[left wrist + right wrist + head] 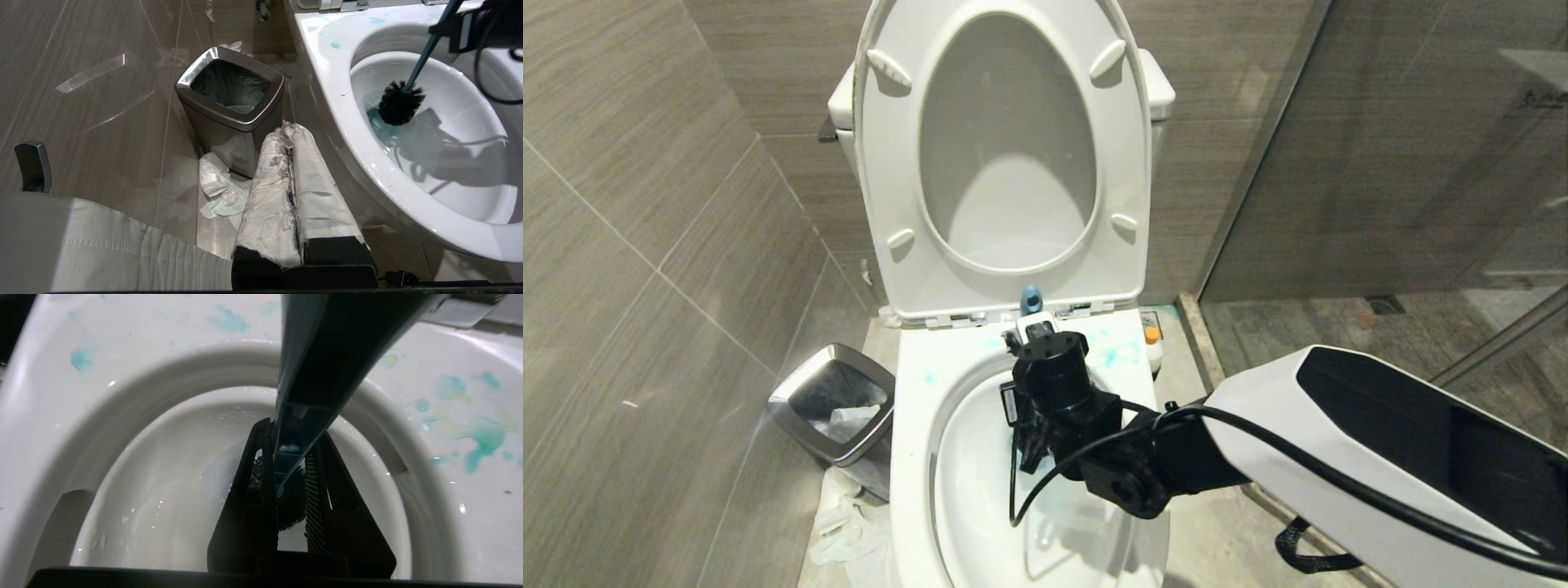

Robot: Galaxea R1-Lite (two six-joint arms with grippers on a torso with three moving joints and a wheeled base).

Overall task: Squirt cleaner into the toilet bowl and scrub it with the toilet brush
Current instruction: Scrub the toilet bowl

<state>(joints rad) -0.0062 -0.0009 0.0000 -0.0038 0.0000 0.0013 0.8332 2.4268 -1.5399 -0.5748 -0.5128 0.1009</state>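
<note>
My right hand (pixel 292 486) is clamped on the brush (pixel 399 107) handle over the bowl (pixel 915 457), the black head down near the bowl's middle, toward the back, at the water's edge. Cleaner (pixel 484 437) streaks the rim near twelve. My left hand (pixel 292 163), pressed shut and empty, hangs near the bin (pixel 229 102).

The tiled floor (pixel 102 102) carries the steel-rimmed bin (pixel 231 108) (crumpled tissue (pixel 218 190) just beside it) and the toilet bowl (pixel 327 81).
</note>
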